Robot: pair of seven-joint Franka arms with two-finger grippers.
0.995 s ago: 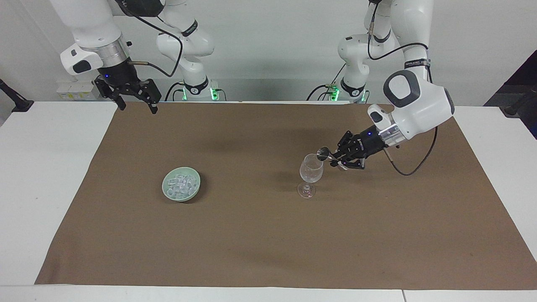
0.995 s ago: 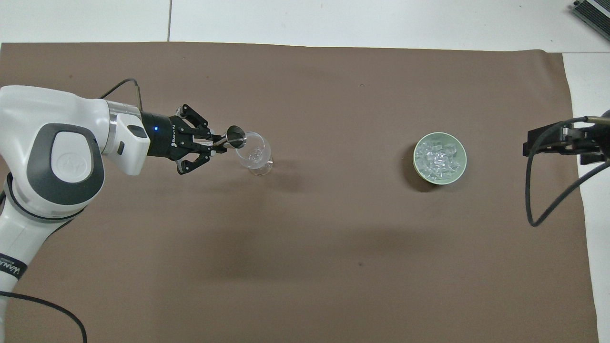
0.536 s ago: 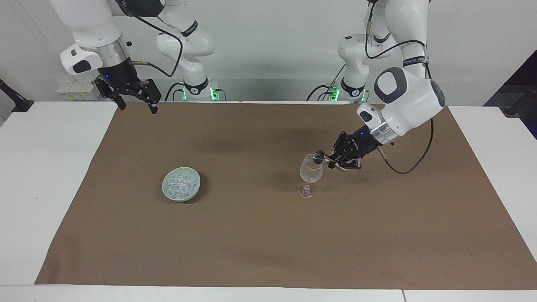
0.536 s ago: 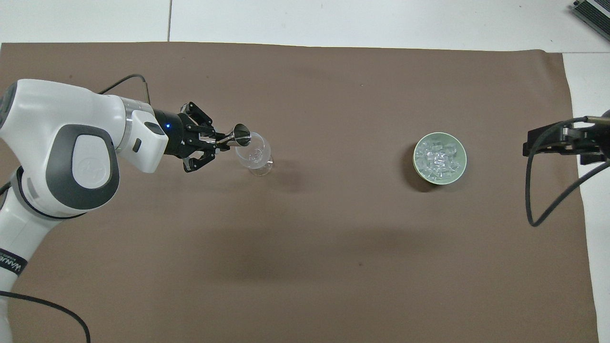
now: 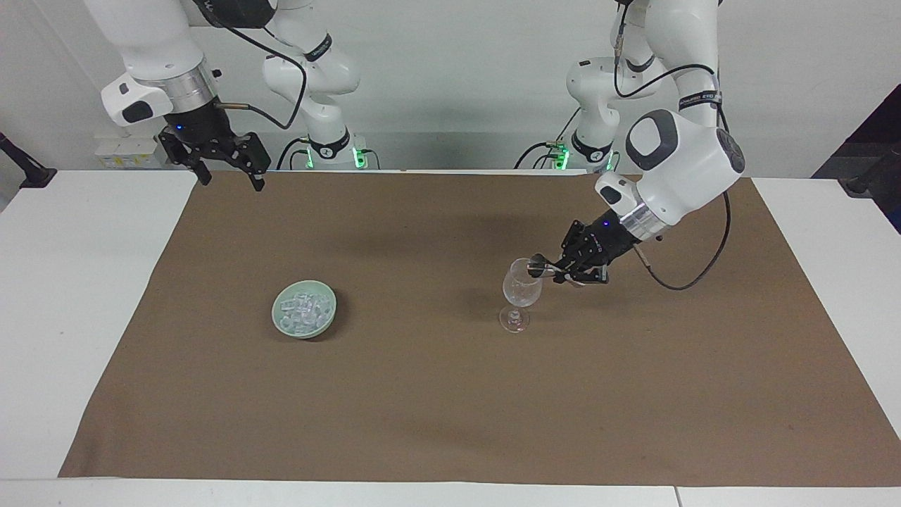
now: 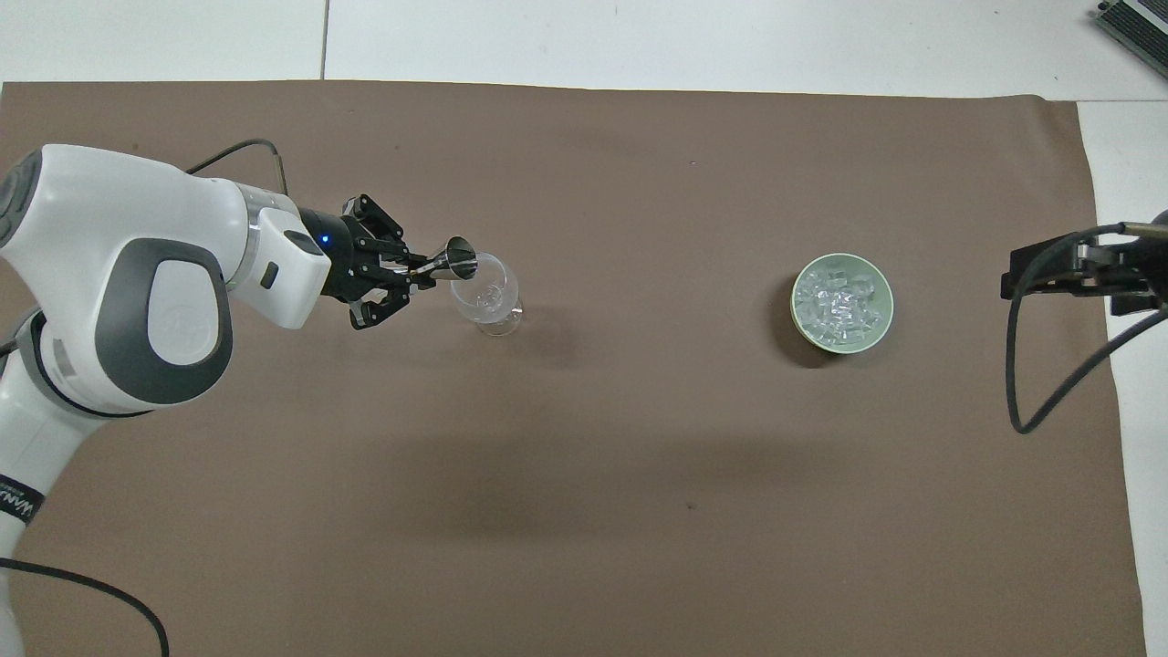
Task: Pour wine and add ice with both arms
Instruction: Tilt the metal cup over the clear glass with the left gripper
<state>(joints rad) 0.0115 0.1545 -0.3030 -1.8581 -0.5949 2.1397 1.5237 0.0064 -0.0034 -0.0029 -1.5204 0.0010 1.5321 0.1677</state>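
Observation:
A clear wine glass (image 5: 521,290) (image 6: 488,294) stands upright on the brown mat toward the left arm's end. My left gripper (image 5: 559,270) (image 6: 422,270) is shut on a small metal jigger (image 5: 536,266) (image 6: 456,260), tipped sideways with its mouth at the glass's rim. I cannot make out any wine in the glass. The ice (image 5: 303,309) (image 6: 839,300) lies heaped in a pale green bowl (image 5: 326,324) (image 6: 803,328) toward the right arm's end. My right gripper (image 5: 224,169) (image 6: 1063,274) hangs open over the mat's edge by its base and waits.
The brown mat (image 5: 450,394) (image 6: 584,511) covers most of the white table (image 5: 77,282). A black cable (image 6: 1040,365) loops down from the right arm. A dark object (image 6: 1136,23) lies at the table's corner.
The left arm's wrist has turned a little, tipping the jigger further over the glass's rim. The right arm has not moved.

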